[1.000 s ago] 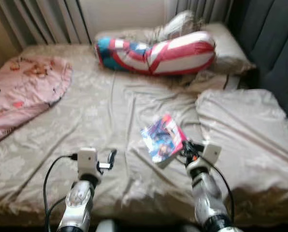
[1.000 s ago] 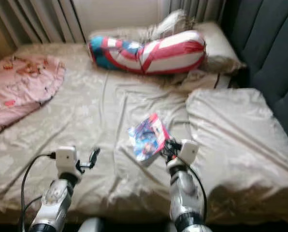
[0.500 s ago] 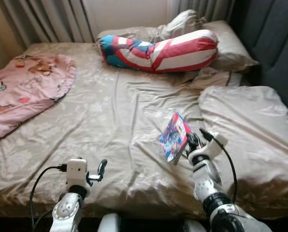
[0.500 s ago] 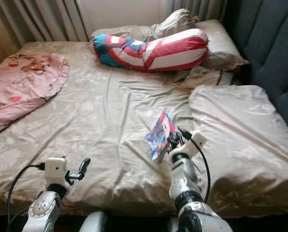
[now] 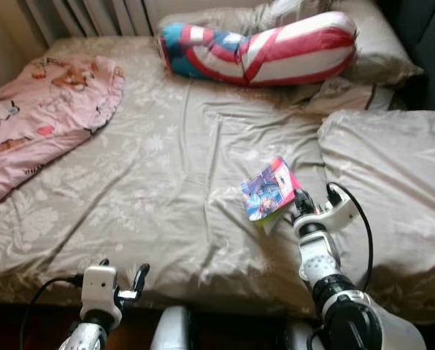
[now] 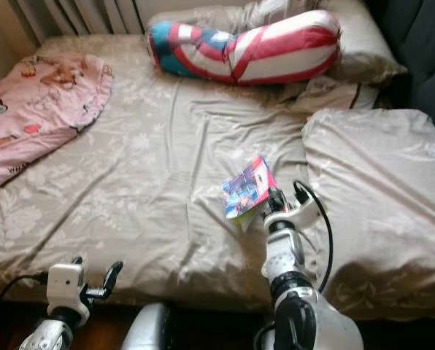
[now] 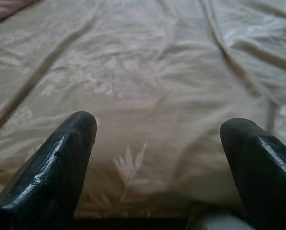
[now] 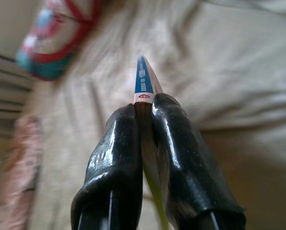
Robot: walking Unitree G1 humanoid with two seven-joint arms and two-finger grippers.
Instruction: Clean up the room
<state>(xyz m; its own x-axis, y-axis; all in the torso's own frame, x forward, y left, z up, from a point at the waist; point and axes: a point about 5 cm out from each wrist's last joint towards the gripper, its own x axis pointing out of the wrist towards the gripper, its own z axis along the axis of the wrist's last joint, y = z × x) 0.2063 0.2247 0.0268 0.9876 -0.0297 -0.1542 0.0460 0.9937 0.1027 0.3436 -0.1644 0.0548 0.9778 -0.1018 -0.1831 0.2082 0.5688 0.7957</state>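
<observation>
Two black fingers of our right gripper [image 5: 296, 202] were pinched shut on the edge of a colourful booklet [image 5: 269, 192], holding it lifted just above the beige bed sheet [image 5: 166, 168]. Beyond those fingers lay a striped bolster pillow [image 5: 261, 55]. Our left gripper [image 5: 139, 278] hung low at the bed's near edge, its fingers [image 7: 61, 163] spread wide apart with nothing between them. A pink blanket [image 5: 35, 109] lay well beyond it.
</observation>
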